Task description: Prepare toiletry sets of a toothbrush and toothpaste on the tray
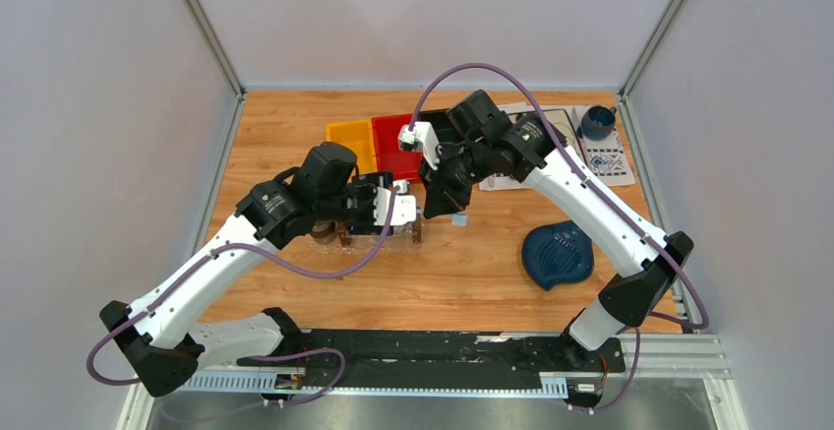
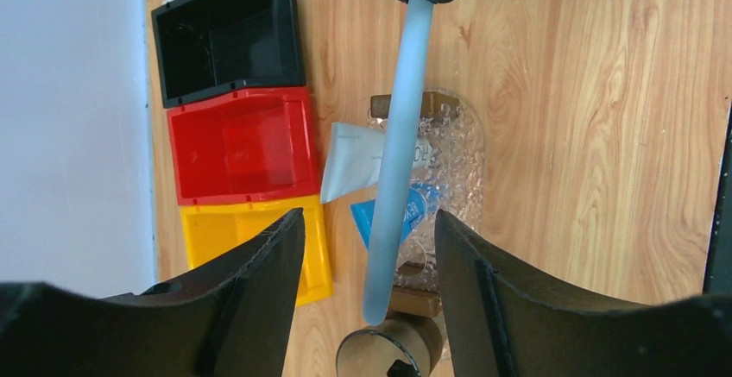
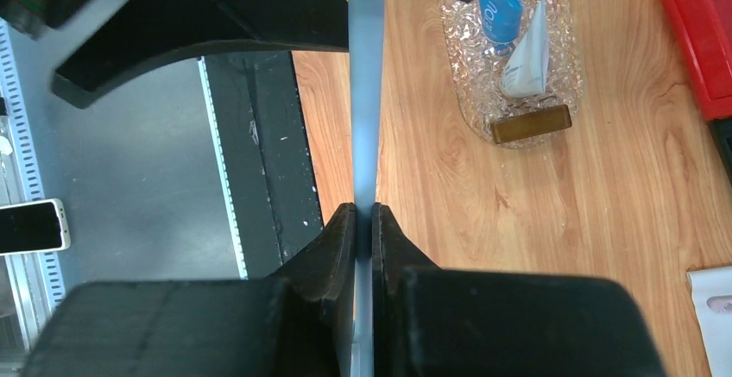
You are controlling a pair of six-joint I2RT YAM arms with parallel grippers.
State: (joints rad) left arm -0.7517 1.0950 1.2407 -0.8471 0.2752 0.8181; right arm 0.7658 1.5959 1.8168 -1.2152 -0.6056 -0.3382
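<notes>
From the top I have bare counter (image 1: 472, 273) between the tray (image 2: 462, 148) and the blue dish (image 1: 558, 253). The back is tighter. The red bin (image 2: 242, 144) and yellow bin (image 2: 250, 243) sit just beside the tray's long edge, with the black bin (image 2: 229, 36) next in the row, and walls close the counter on three sides. Both arms meet over the tray. My right tool (image 3: 362, 209) is clamped on the toothbrush (image 2: 397, 135). My left tool (image 2: 369, 214) has its fingers apart, one on each side of the handle with a gap at both. The toothbrush is a slim, smooth, pale blue stick with a rounded free end; its flat head shows just past my right tool. It hangs in the air above the tray. In the left wrist view its long axis runs along the tray's length, from the right tool to the free end beside the brown block (image 2: 414, 301) at one short end. On the tray the white tube (image 2: 354, 161) and blue tube (image 2: 406, 213) are side by side beneath it.
</notes>
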